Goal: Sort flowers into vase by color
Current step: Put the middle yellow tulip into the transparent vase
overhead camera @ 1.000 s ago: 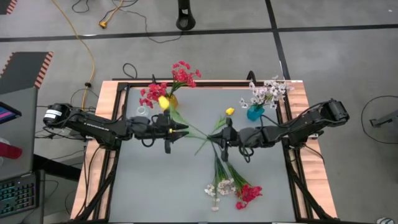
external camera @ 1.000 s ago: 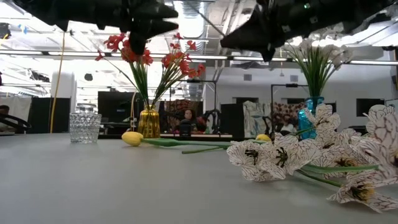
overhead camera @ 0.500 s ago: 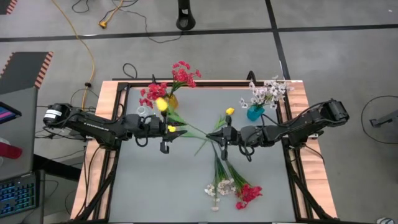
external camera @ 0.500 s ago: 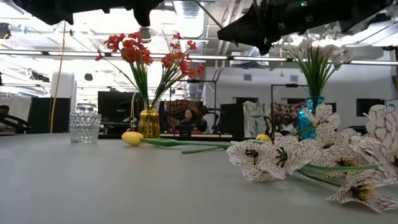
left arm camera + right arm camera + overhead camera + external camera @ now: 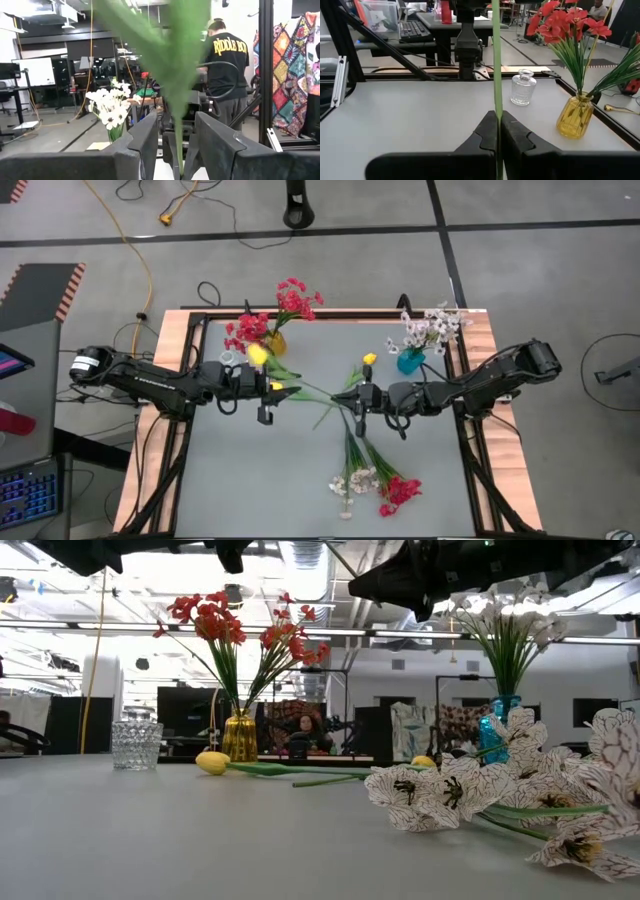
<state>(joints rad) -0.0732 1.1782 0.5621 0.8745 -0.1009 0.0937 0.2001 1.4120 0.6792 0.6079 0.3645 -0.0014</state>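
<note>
Since the sorting is unfinished, loose stems lie on the table.

Near edge, right of centre: a white blossom spray [image 5: 356,480] and a red-pink blossom spray [image 5: 399,492], lying flat, heads toward the near edge and stems pointing inward. Neither is in a vase or held. Judged to be stock awaiting their turn.

Mid-table: the right gripper [image 5: 498,118], fingers pressed together on a thin green stem [image 5: 496,60]. This looks like the tail of the yellow tulip [image 5: 258,353], whose bud lies toward the far left corner. The pinch at the tail probably leaves the stem free for the other arm.

Mid-table, left: the left gripper [image 5: 176,120], fingers apart, with the same green stem standing in the gap, seemingly untouched. It faces the right gripper, which suggests a hand-over in progress. A second yellow tulip [image 5: 369,358] lies just beyond the right gripper.

Far edge, left: a clear glass vase [image 5: 523,88], empty and likely meant for the yellow blooms. Beside it stands an amber vase [image 5: 576,116] holding red flowers [image 5: 291,300].

Far edge, right: a blue vase [image 5: 410,363] holding white flowers [image 5: 432,326].
</note>
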